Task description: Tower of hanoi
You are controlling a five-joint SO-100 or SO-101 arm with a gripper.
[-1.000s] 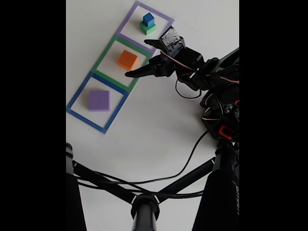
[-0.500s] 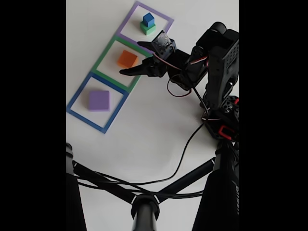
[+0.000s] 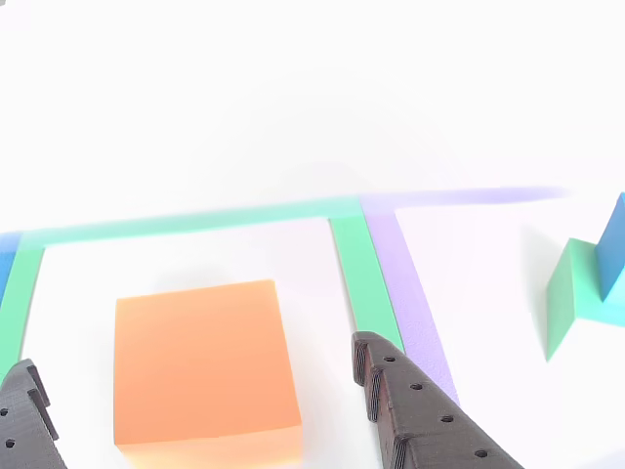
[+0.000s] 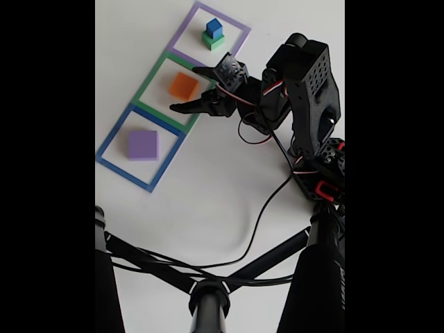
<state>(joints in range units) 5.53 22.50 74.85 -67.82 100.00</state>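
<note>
I count 4 cubes on the table (image 4: 208,208): blue cube (image 4: 214,28) stacked on green cube (image 4: 213,41) at top of the fixed view, orange cube (image 4: 183,85) in the green outline below, purple cube (image 4: 143,145) at left-center. My hand (image 4: 182,88) is spread wide, fingers either side of the orange cube (image 3: 200,366), not touching.

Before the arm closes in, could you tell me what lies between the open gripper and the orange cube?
Nothing: in the other view the gripper is open around the orange cube, with bare white table between.
</note>
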